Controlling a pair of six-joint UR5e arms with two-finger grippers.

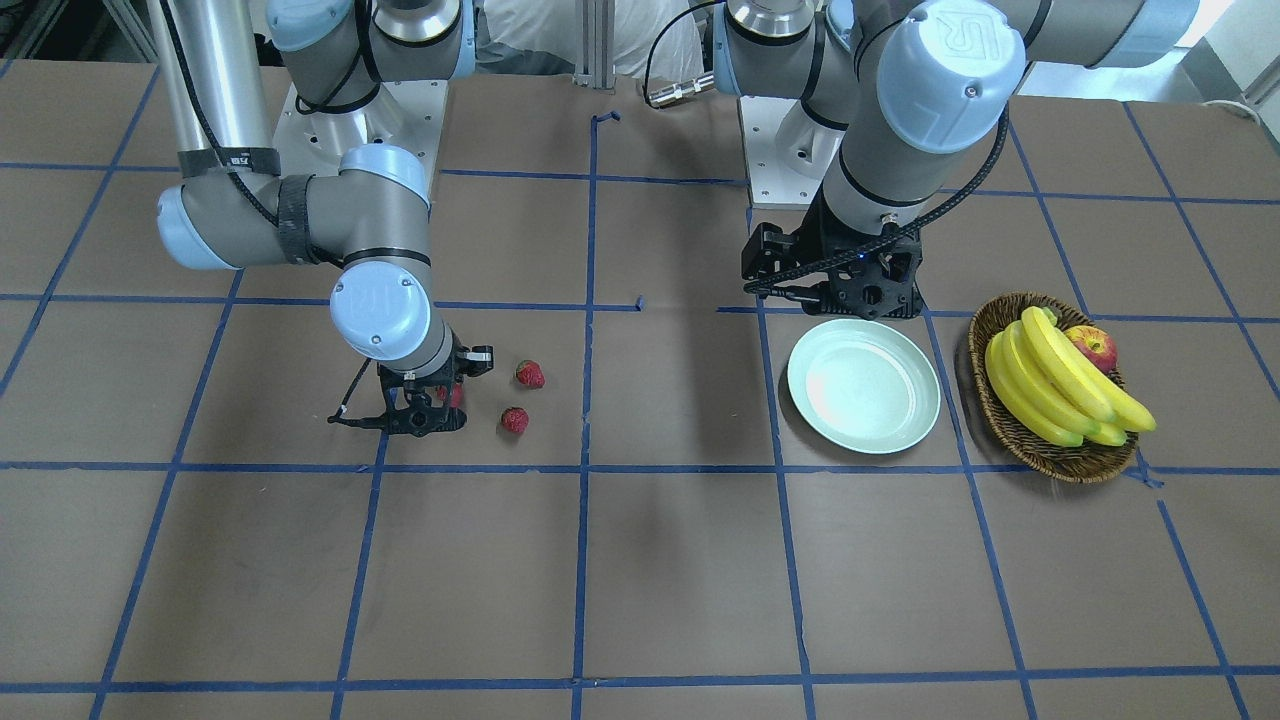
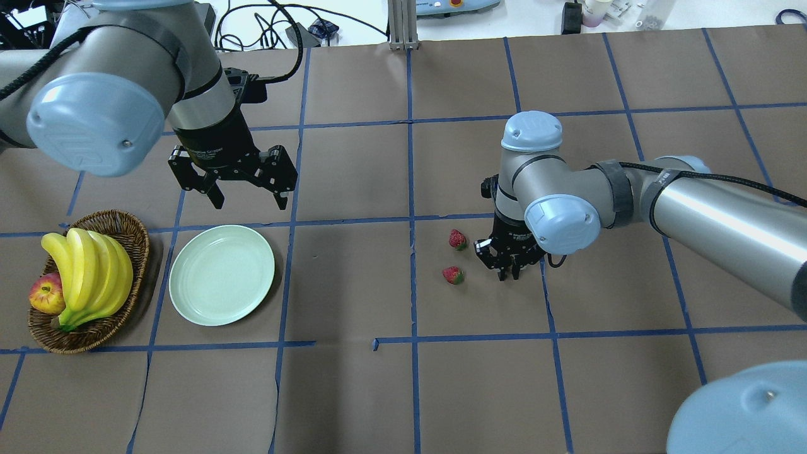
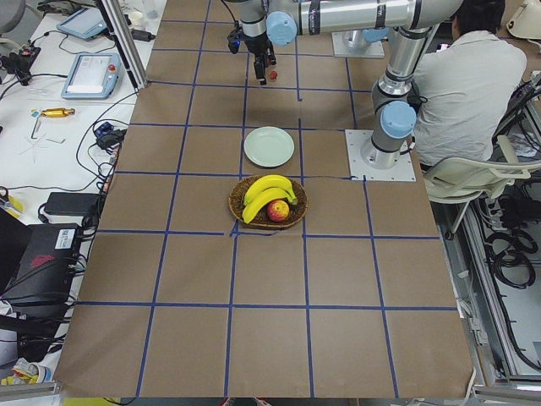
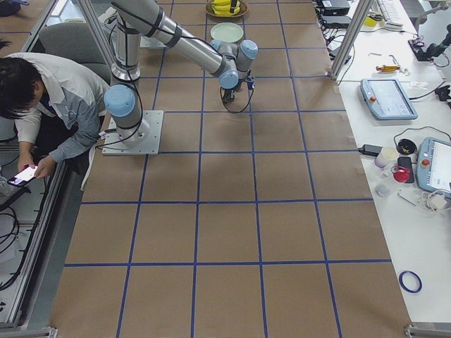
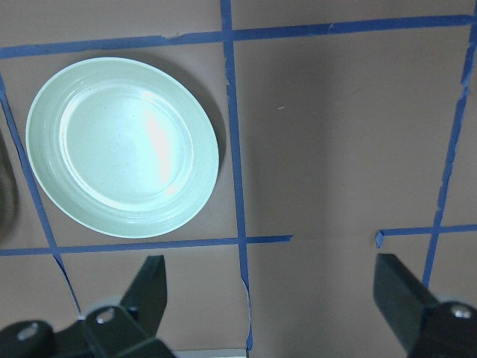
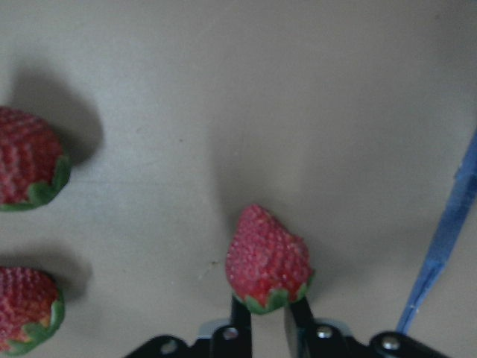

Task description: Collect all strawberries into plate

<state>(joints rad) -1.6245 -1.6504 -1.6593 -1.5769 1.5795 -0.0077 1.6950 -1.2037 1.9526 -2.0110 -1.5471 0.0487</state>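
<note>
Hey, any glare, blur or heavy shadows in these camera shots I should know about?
Left wrist view: sharp, with a white glare streak across the plate. Right wrist view: soft focus; the centre strawberry looks blurred, and the two other strawberries at the left edge throw dark shadows. Front-facing view: sheen on the plate, soft shadow on the table.
</note>
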